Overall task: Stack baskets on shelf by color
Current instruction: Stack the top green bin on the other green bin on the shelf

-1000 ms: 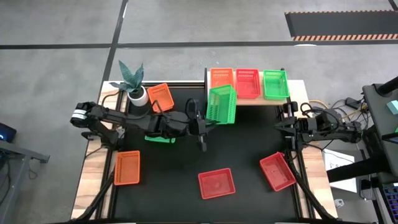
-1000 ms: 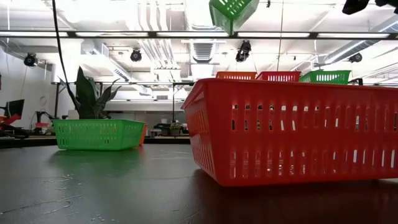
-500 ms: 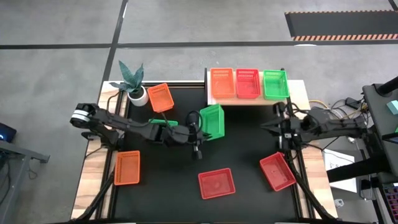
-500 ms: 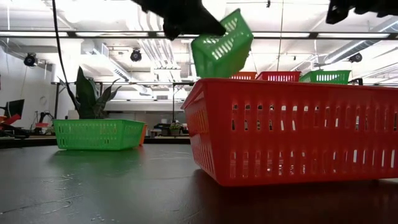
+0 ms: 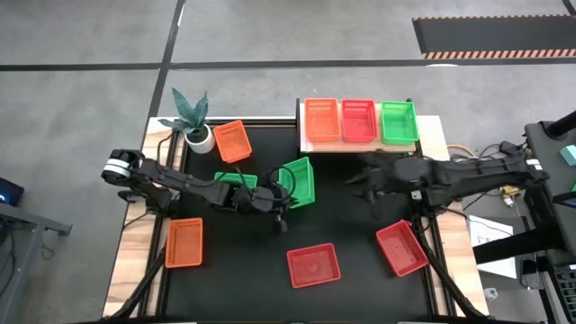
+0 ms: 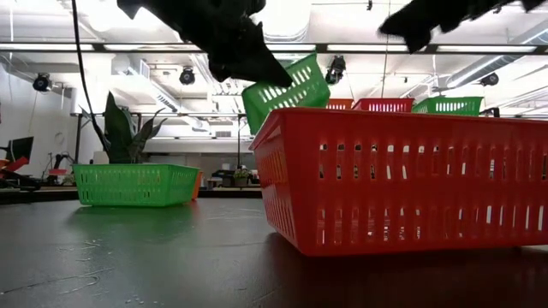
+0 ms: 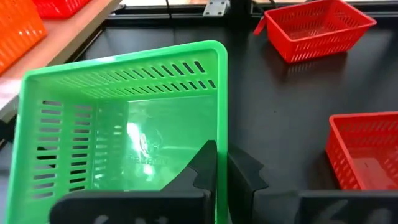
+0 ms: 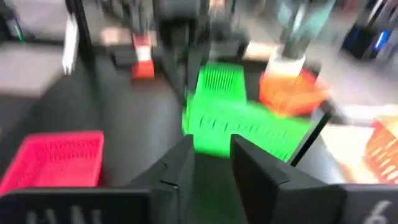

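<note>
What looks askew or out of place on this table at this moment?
The green basket in the left gripper hangs tilted above the tabletop, pinched by one rim wall, not level. The right gripper reaches toward it, jaws parted. On the shelf, one orange, one red and one green basket sit squarely.

Left arm reaches from left edge of table toward its middle, wrist low. Left gripper clamped on rim of green basket, fingers pinched either side of wall, basket tilted. Right arm stretches from right edge toward table middle. Right gripper raised, fingers parted, empty.
</note>
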Available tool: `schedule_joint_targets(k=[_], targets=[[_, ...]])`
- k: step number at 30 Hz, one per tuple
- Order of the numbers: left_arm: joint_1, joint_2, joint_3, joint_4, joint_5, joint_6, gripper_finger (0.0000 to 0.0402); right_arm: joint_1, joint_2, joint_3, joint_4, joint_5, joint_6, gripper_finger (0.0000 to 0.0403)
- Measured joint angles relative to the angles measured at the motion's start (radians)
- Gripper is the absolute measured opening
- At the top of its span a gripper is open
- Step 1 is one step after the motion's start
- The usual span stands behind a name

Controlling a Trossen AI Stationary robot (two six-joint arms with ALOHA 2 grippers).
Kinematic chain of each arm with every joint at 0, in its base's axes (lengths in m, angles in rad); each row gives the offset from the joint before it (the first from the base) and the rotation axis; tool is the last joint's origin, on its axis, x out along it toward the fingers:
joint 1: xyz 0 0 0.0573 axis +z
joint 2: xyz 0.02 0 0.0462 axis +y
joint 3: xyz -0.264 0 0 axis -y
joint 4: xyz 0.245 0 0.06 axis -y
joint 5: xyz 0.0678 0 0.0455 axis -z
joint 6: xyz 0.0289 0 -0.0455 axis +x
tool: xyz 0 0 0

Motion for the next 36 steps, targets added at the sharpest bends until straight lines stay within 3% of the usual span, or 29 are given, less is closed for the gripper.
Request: schedule_joint_targets(k=[9,20,29,36], targets=[[0.002,0.000,0.000,0.000,0.000,0.008,0.0000,0.000,0.316,0.328,-0.294,-0.001,-0.037,0.0165],[0.002,0.000,0.000,-0.016,0.000,0.030,0.0000,0.000,0.636,0.693,-0.512,-0.002,-0.137,0.0180],[0.002,0.000,0.000,-0.015,0.000,0.047,0.0000,-0.001,0.797,0.825,-0.571,-0.003,-0.173,0.0180],[0.002,0.000,0.000,-0.014,0.000,0.062,0.0000,-0.003,0.863,0.851,-0.611,-0.003,-0.166,0.0180]])
